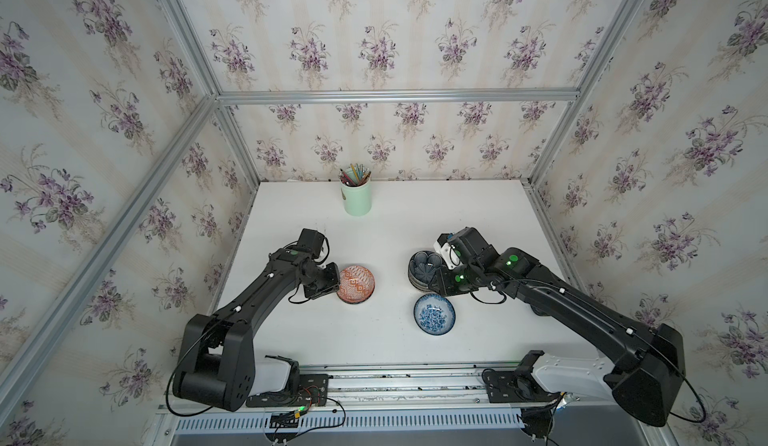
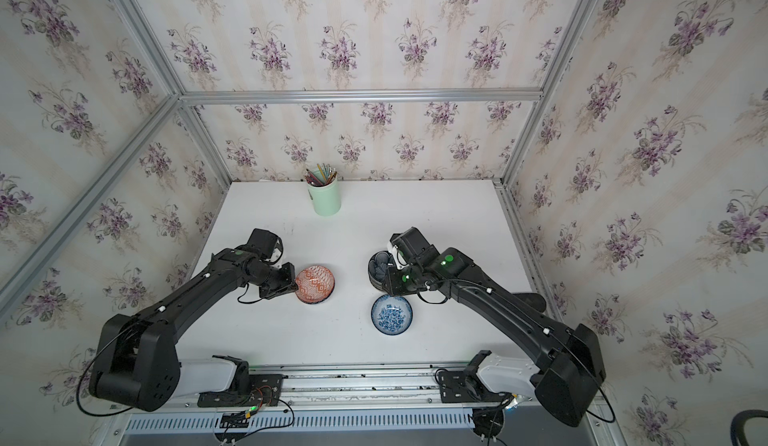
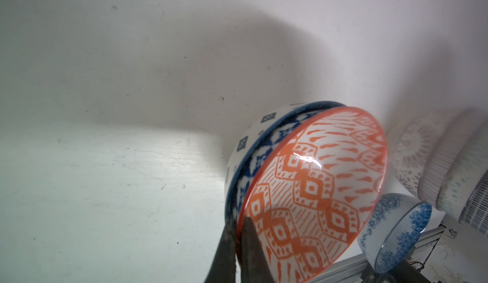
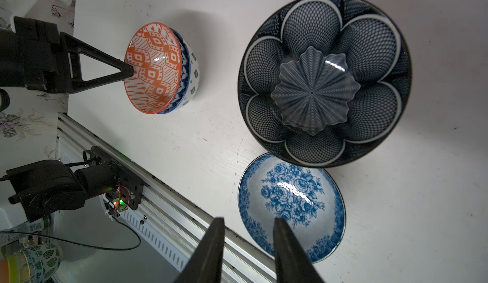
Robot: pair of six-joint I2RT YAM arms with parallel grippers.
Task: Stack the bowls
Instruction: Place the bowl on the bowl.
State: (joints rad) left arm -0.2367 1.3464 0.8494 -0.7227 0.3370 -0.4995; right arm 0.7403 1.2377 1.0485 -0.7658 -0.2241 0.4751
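Observation:
An orange geometric bowl (image 1: 356, 283) (image 3: 317, 189) sits nested in a blue-and-white bowl (image 3: 250, 147) left of centre. My left gripper (image 3: 239, 222) (image 4: 129, 71) is shut on the orange bowl's near rim, one finger inside and one outside. At centre right stands a stack of bowls (image 3: 433, 163) topped by the dark navy petal bowl (image 1: 424, 267) (image 4: 324, 78). A blue-white floral bowl (image 1: 434, 313) (image 4: 290, 205) rests alone on the table, touching the front of the stack. My right gripper (image 4: 248, 219) hangs open and empty above the floral bowl's back rim.
A mint-green cup of pencils (image 1: 356, 198) stands at the back of the white table (image 1: 478, 215). Aluminium frame posts and wallpapered walls close in both sides and the back. A metal rail (image 1: 395, 375) runs along the front edge.

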